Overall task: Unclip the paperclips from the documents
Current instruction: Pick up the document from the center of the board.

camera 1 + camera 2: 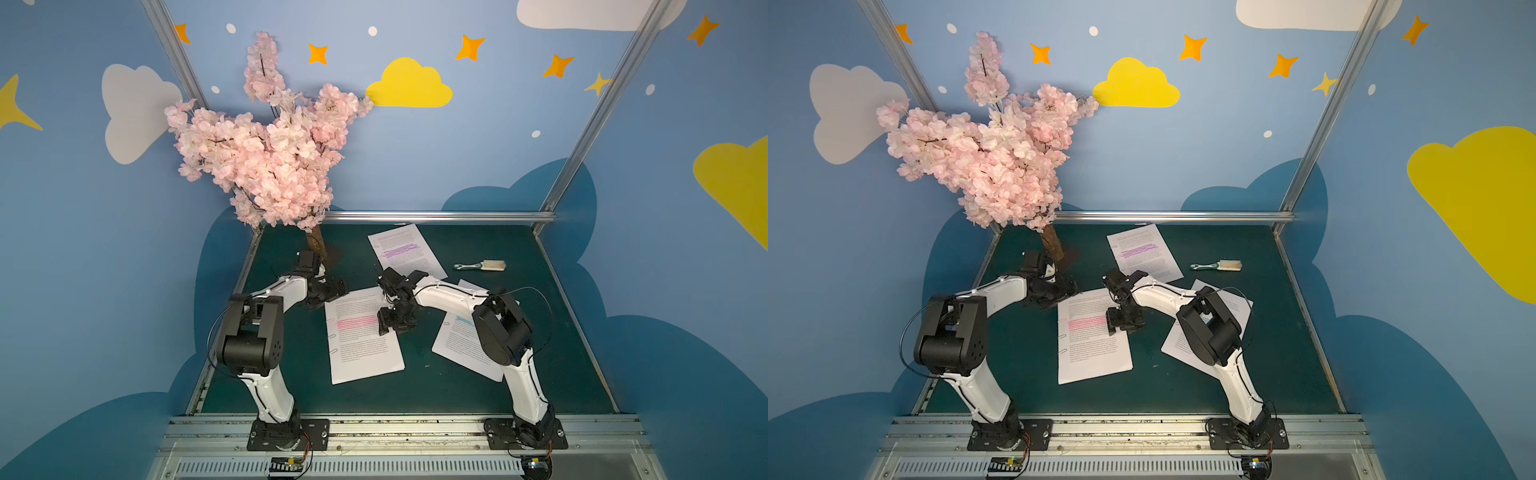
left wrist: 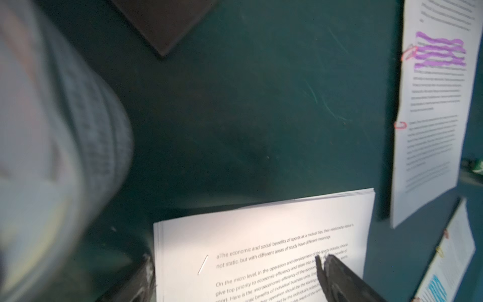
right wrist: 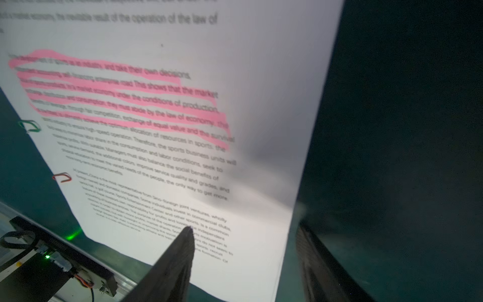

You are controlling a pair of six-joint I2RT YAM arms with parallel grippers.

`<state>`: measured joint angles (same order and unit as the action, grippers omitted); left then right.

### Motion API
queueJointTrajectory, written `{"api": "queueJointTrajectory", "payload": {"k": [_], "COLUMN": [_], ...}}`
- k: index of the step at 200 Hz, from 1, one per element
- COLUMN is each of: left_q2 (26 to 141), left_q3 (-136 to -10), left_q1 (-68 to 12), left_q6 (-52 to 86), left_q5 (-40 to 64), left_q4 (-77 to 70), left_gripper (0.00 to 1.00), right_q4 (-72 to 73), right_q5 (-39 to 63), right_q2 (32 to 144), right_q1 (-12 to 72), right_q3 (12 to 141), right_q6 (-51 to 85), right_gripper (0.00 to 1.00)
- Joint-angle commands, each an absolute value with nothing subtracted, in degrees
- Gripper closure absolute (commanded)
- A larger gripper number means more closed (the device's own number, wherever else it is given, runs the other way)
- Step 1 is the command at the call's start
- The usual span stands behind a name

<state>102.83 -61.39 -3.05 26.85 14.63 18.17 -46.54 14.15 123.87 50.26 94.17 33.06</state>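
Three white documents lie on the green mat: a pink-highlighted one [image 1: 365,332] in the middle, a purple-highlighted one [image 1: 405,253] behind it, a blue-highlighted one [image 1: 457,340] under my right arm. Small paperclips sit on the pink page's left edge, a green one [image 3: 30,126] and a red one [image 3: 62,177]. Red clips [image 2: 409,52] hold the purple page's edge. My left gripper [image 1: 332,289] is open over the pink page's far left corner. My right gripper [image 1: 392,324] is open astride that page's right edge, one finger [image 3: 180,251] over paper, the other over mat.
A small brush [image 1: 480,265] with a green-white handle lies at the back right. A pink blossom tree [image 1: 266,158] rises at the back left on a dark base [image 1: 328,255] close behind my left gripper. A metal rail [image 1: 436,216] bounds the mat's far side.
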Motion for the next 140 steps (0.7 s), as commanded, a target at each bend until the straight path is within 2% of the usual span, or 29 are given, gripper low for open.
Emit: {"api": "queueJointTrajectory", "payload": {"k": [1, 55, 65, 87, 95, 140], "left_q2": [101.52, 98.51, 97.99, 96.63, 96.19, 97.26], "left_q3": [-61.53, -60.37, -59.84, -58.83, -58.35, -58.09], "left_q1": [-2.11, -1.44, -1.49, -1.49, -1.49, -1.56], "left_q6": [26.34, 22.7, 22.17, 21.63, 21.49, 17.79], "left_q5": [22.0, 23.07, 24.17, 26.27, 27.0, 25.15], "left_q4": [21.64, 23.21, 22.61, 21.68, 21.09, 23.1], "left_gripper": [0.01, 0.06, 0.11, 0.3, 0.33, 0.28], "right_q4": [-48.12, -48.25, -48.18, -48.08, -47.99, -47.71], "right_q5": [15.57, 15.99, 16.07, 16.44, 16.54, 17.31], "right_q2": [127.25, 128.49, 128.65, 128.86, 128.94, 129.49], "right_q1": [51.56, 51.94, 51.94, 51.94, 51.94, 51.94], "right_q3": [93.58, 93.6, 93.52, 93.6, 93.69, 94.33], "right_q6": [34.1, 34.45, 34.45, 34.37, 34.4, 34.23], "right_gripper": [0.38, 0.4, 0.4, 0.4, 0.4, 0.4]}}
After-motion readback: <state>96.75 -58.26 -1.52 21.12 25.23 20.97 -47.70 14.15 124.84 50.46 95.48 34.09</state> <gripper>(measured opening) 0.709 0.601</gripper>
